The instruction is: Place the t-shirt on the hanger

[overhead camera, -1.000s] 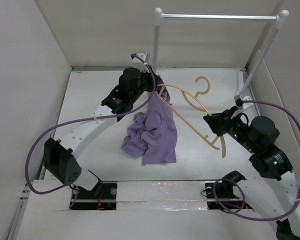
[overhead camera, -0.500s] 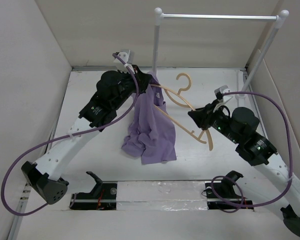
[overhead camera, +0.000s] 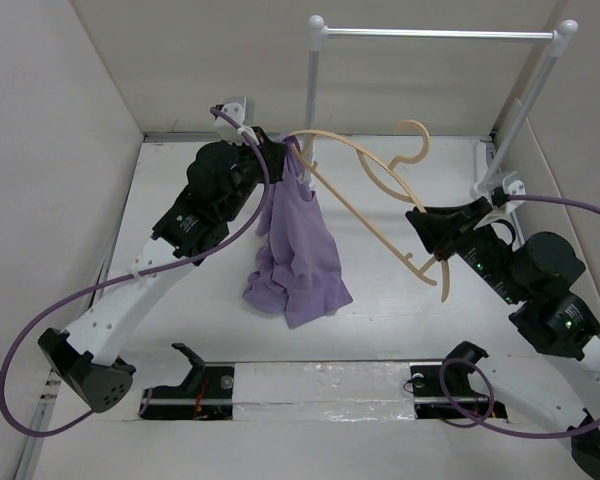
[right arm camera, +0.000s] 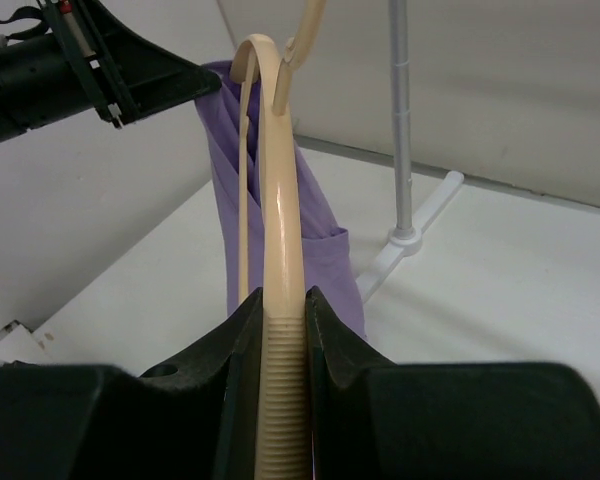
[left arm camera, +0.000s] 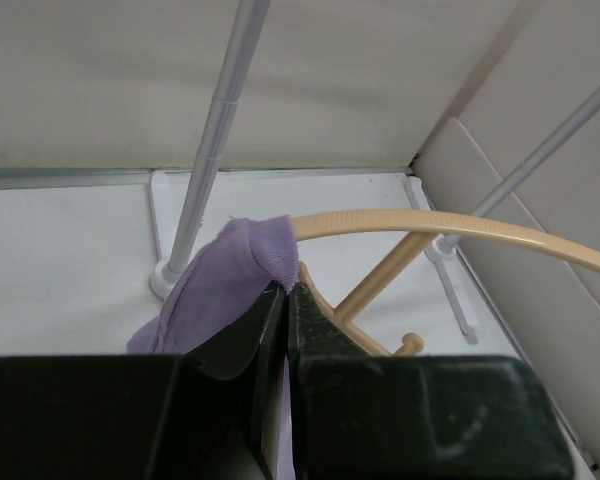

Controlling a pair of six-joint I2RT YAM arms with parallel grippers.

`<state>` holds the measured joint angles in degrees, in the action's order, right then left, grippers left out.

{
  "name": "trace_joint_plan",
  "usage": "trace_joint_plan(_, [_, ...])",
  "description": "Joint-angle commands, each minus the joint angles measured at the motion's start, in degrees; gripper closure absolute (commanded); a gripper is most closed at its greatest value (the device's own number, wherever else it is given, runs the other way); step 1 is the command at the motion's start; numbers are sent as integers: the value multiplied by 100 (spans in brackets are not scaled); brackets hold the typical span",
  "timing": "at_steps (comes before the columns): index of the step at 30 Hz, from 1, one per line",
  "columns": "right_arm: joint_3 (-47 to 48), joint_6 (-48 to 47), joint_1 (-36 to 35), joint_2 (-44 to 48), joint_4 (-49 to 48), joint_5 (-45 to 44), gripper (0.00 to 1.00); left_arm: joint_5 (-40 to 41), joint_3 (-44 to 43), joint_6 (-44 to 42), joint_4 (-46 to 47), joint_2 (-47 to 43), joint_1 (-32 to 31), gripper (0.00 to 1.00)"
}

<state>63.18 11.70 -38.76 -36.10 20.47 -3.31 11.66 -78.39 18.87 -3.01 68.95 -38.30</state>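
My left gripper is shut on the top of the purple t-shirt and holds it up; the shirt hangs down with its lower part bunched on the table. In the left wrist view the shirt is pinched at the tips of my left gripper. My right gripper is shut on the ribbed end of the pale beige hanger, held in the air. The hanger's far shoulder end reaches the shirt's top by the left gripper. In the right wrist view the hanger runs up from my right gripper to the shirt.
A white-and-metal clothes rack stands at the back, with one post right behind the shirt and another post at the right. Beige walls enclose the white table.
The right gripper has moved up, lifting the hanger higher so its far end now sits at the shirt's top. The left gripper has raised the shirt slightly.
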Motion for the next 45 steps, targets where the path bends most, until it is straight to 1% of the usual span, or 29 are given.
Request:
trace_joint_plan(1, [73, -116, -44, -195, -428, -65, 100, -269, -238, -42, 257, -4, -28, 100])
trace_joint_plan(2, [46, -98, -44, -292, -473, 5, 100, -435, -203, -33, 492, -30, -28, 100])
trace_joint_plan(3, [37, -98, -44, -467, -500, 102, 100, -471, -159, -33, 537, -57, -28, 100])
trace_joint_plan(6, [-112, -2, -44, -583, -675, 287, 100, -305, -317, -112, 389, -4, -28, 100])
trace_joint_plan(7, [-139, 7, -44, -565, -702, 453, 100, -244, -343, -147, 371, -13, -28, 100])
trace_joint_plan(10, [-191, -45, -44, -356, -484, 480, 100, 37, -203, -165, 468, -118, -28, 100])
trace_joint_plan(12, [-288, -45, -44, -205, -404, 524, 100, 231, -247, -182, 362, -92, -28, 100])
trace_joint_plan(14, [-376, -98, -44, -117, -167, 778, 100, 267, -247, -156, 388, -66, -28, 100])
trace_joint_plan(16, [-455, -107, -44, -126, -157, 893, 100, 127, -247, -130, 458, 4, -28, 100])
trace_joint_plan(17, [-603, -72, -44, -117, -244, 902, 100, -126, -308, -121, 398, 74, -28, 100])
trace_joint_plan(19, [-745, -19, -44, -160, -708, 920, 100, -426, -510, -24, 318, 267, -28, 100])
trace_joint_plan(20, [-745, -28, -44, -300, -824, 1007, 100, -741, -519, 2, 362, 303, -28, 100])
trace_joint_plan(22, [-693, -36, -44, -485, -1131, 1087, 100, -1042, -598, 11, 354, 399, -28, 100])
trace_joint_plan(23, [-658, -45, -44, -590, -1211, 1191, 100, -1313, -738, -50, 310, 478, -28, 100])
trace_joint_plan(24, [-510, -54, -44, -818, -1273, 1288, 100, -1333, -931, -120, -169, 566, -28, 100])
trace_joint_plan(25, [-378, -246, -96, -942, -1099, 1420, 100, -1298, -1220, -260, -365, 689, -28, 100])
trace_joint_plan(27, [-158, -422, -149, -1101, -905, 1605, 100, -1001, -1336, -340, -648, 629, -28, 100])
trace_joint_plan(31, [-568, -599, -201, -760, -1158, 1886, 100, -701, -1380, -446, -824, 427, -28, 100])
trace_joint_plan(33, [-605, -608, -202, -723, -1212, 2106, 100, -814, -1416, -437, -929, 400, -28, 100])
trace_joint_plan(34, [-640, -538, -202, -749, -1403, 2141, 100, -945, -1477, -420, -939, 418, -28, 100])
trace_joint_plan(35, [-684, -433, -202, -793, -1579, 2072, 100, -1347, -1521, -393, -956, 444, -28, 100])
trace_joint_plan(36, [-745, -354, -202, -846, -1825, 2054, 100, -1559, -1591, -350, -1043, 479, -28, 100])
trace_joint_plan(37, [-798, -231, -202, -951, -2332, 2054, 100, -1753, -1644, -314, -1035, 514, -28, 100])
trace_joint_plan(38, [-790, -187, -202, -1248, -2485, 2028, 100, -2086, -1636, -297, -983, 532, -28, 100])
trace_joint_plan(40, [-676, -151, -202, -1574, -2818, 2141, 100, -2264, -1775, -332, -1061, 602, -28, 100])
trace_joint_plan(42, [-701, 50, -202, -1856, -3205, 1924, 100, -2352, -1951, -375, -1367, 672, -28, 100])
trace_joint_plan(43, [-797, 260, -254, -1848, -3807, 1731, 100, -2387, -2013, -402, -1430, 638, -28, 100])
trace_joint_plan(44, [-964, 401, -255, -1822, -4214, 1424, 100, -2466, -1987, -385, -1431, 577, -28, 100])
trace_joint_plan(45, [-1287, 533, -255, -1752, -4679, 1203, 100, -2493, -1944, -376, -1387, 532, -28, 100])
